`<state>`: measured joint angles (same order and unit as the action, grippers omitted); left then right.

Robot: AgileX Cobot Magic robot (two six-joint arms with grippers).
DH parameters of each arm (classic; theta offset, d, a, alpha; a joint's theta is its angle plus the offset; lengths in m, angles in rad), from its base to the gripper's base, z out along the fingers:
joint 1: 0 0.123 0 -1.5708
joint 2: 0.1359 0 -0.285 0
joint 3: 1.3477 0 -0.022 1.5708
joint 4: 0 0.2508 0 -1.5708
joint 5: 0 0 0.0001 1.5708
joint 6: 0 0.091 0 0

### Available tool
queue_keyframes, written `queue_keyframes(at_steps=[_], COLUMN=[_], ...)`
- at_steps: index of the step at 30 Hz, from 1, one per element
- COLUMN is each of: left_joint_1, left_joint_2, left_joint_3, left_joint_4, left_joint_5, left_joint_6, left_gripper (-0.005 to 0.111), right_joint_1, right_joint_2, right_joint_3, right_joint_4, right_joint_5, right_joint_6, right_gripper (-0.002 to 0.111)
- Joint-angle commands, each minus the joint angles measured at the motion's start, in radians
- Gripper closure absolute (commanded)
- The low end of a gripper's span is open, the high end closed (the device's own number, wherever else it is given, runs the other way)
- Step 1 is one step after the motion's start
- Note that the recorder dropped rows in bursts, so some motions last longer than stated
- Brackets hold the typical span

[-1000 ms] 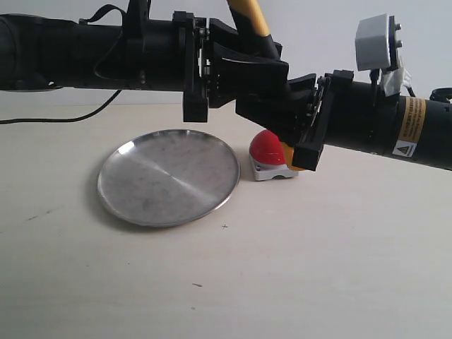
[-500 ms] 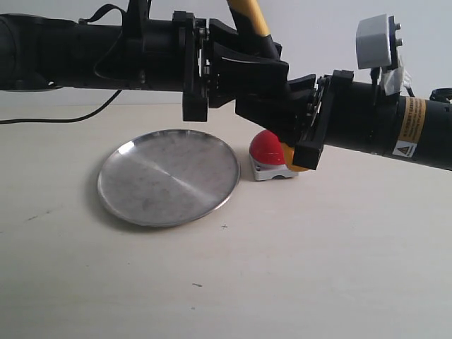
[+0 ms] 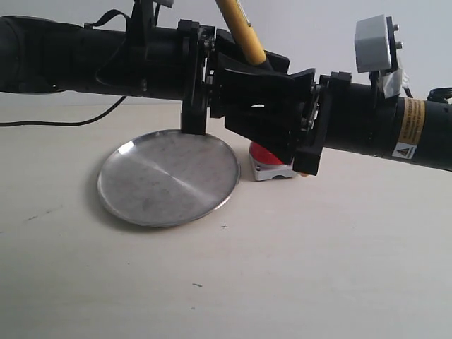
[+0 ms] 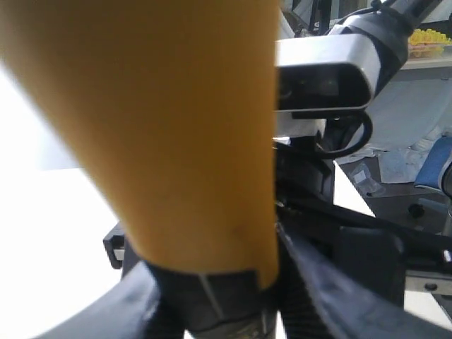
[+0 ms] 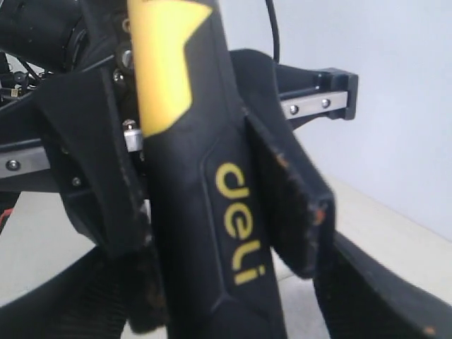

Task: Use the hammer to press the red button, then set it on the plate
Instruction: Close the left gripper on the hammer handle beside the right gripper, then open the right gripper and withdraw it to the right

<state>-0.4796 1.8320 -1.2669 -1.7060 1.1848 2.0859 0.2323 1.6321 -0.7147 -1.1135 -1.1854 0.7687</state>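
Note:
The hammer [image 3: 240, 28] stands tilted between both grippers above the table, its yellow shaft rising out of the top of the exterior view. Its head is out of view and its looped end is hidden. My left gripper [image 3: 260, 81] is shut on the handle [image 4: 155, 127], the fingers [image 4: 318, 296] pressed to its black part. My right gripper [image 3: 267, 123] is open around the black "deli" grip [image 5: 212, 212], with a gap beside one finger [image 5: 374, 296]. The red button [image 3: 260, 150] peeks out below the grippers. The metal plate [image 3: 141, 191] lies to its left.
A black cable [image 3: 70, 120] trails over the table at the back left. The white camera block [image 3: 374, 42] sits on top of the right arm. Both arms span the scene at mid-height over the plate's far rim and the button.
The hammer's shaft has tilted to the left with the left gripper. The grippers now hide more of the button, and the yellow end seen beside it earlier is hidden.

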Motion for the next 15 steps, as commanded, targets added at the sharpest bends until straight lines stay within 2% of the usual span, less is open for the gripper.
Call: queue_keyframes(at_steps=[1,7,9,12,15], left_joint_1=[-0.008,-0.008,-0.008,-0.008,-0.008], left_joint_2=[-0.006,-0.006,-0.006,-0.006,-0.006], left_joint_3=[-0.011,-0.011,-0.011,-0.011,-0.011], left_joint_4=[-0.038,-0.038,-0.038,-0.038,-0.038], left_joint_5=[0.028,-0.006,-0.006,-0.006,-0.001], left_joint_6=[-0.004,-0.024,-0.024,-0.024,-0.024], left_gripper=[0.107,0.107,0.107,0.107,0.107], right_joint_1=[0.001,0.001,0.001,0.001,0.001], right_joint_2=[-0.01,-0.01,-0.01,-0.01,-0.013], right_joint_3=[-0.011,-0.011,-0.011,-0.011,-0.011], right_joint_4=[0.016,0.016,0.016,0.018,0.018], right_joint_5=[0.014,0.032,0.032,0.032,0.03], right_joint_6=[-0.006,-0.006,-0.006,-0.004,0.005], right_gripper=[0.039,0.04,0.046,0.067,0.095])
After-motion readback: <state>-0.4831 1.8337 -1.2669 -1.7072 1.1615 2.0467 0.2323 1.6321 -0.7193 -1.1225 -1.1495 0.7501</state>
